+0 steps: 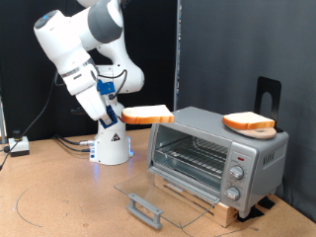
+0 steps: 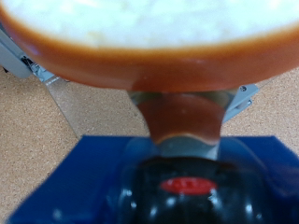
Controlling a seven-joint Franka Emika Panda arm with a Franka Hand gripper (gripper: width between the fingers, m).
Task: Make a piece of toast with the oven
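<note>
My gripper (image 1: 106, 117) is shut on the black handle of a spatula carrying the piece of toast (image 1: 147, 116), a flat slice with a pale face and orange-brown crust. It hangs level in the air, just off the exterior view's left of the oven (image 1: 217, 153). The silver oven's glass door (image 1: 166, 194) lies folded down and open, showing the wire rack (image 1: 193, 156). In the wrist view the toast (image 2: 149, 37) fills the upper part, with the spatula's shiny metal neck under its crust.
A second bread slice (image 1: 249, 122) lies on the oven's roof. Knobs (image 1: 237, 176) line the oven's side panel. The oven stands on a wooden board (image 1: 212, 205). The robot base (image 1: 109, 148) and cables (image 1: 74, 143) sit behind, and a black stand (image 1: 267, 94) is at the back right.
</note>
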